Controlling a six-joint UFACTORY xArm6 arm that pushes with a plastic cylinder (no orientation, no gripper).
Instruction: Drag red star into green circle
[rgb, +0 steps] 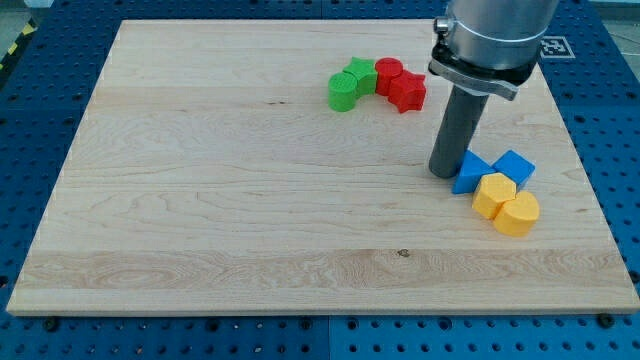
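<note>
Bright even light, soft shadows, sharp focus.

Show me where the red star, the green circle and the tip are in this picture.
red star (408, 93), camera view, middle of its top face.
green circle (343, 91), camera view, its top face.
my tip (444, 174), camera view, the rod's very end, touching the board just left of a blue block.

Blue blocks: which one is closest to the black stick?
The blue triangle block on the view's left. My tip sits right beside it, while the other blue block lies farther toward the view's right.
</note>
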